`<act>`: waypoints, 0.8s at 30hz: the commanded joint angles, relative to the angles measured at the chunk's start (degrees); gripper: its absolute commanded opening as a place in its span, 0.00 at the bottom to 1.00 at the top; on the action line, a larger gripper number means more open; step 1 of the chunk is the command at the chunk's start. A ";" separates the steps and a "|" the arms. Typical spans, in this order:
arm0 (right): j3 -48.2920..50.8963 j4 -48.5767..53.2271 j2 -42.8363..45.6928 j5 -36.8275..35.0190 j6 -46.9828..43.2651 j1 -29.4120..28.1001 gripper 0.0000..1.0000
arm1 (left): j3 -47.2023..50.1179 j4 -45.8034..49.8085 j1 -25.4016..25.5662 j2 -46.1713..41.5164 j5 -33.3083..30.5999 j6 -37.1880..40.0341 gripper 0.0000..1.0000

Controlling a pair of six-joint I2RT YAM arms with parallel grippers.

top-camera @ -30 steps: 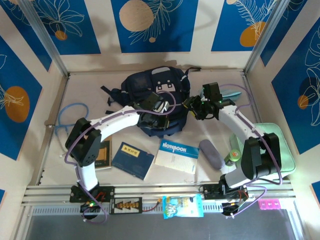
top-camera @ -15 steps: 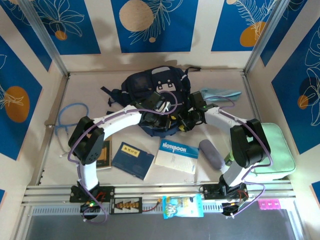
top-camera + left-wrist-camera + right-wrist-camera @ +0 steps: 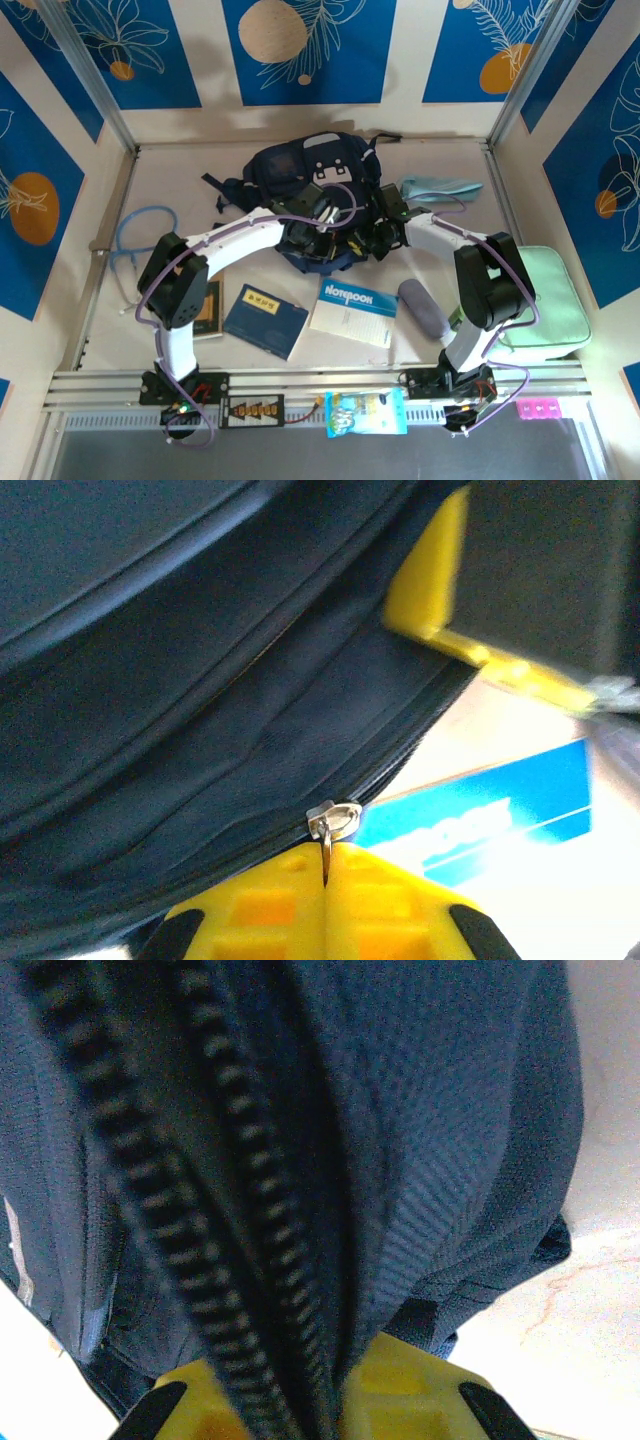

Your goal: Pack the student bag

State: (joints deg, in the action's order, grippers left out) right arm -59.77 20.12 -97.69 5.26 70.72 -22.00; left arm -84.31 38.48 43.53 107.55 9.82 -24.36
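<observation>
At the left edge of the bench (image 3: 180, 180) lies a blue cable (image 3: 135, 235). The left end effector (image 3: 325, 865) is pinched shut on the metal zipper pull (image 3: 333, 820) of the navy student bag (image 3: 300, 165), which sits mid-bench toward the far edge. Just right of it, the right end effector (image 3: 325, 1390) is clamped on a fold of the bag's fabric beside the zipper teeth. A blue book (image 3: 264, 320), a notebook (image 3: 355, 312) and a grey pouch (image 3: 422, 308) line the near edge; a mint-green case (image 3: 560, 300) rests at the right edge.

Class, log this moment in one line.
left jaws: shut on silver metal zipper pull | right jaws: shut on dark navy fabric backpack
</observation>
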 commanded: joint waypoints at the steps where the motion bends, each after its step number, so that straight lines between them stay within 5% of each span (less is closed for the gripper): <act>1: -1.91 3.90 1.58 -5.51 -2.31 1.34 0.10 | 1.04 10.80 -0.44 -4.07 -7.85 4.41 0.00; 15: -3.10 3.97 1.89 -5.10 -3.58 0.88 0.10 | 7.42 11.02 -5.95 -8.18 -19.14 6.30 0.00; 24: -3.72 4.48 2.94 -5.00 -4.69 0.91 0.10 | 8.90 7.60 -13.85 -7.91 -20.06 10.07 0.00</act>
State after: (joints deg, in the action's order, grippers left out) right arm -61.54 23.44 -96.92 2.94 67.57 -21.74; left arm -76.44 44.05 33.08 100.97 -6.48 -16.73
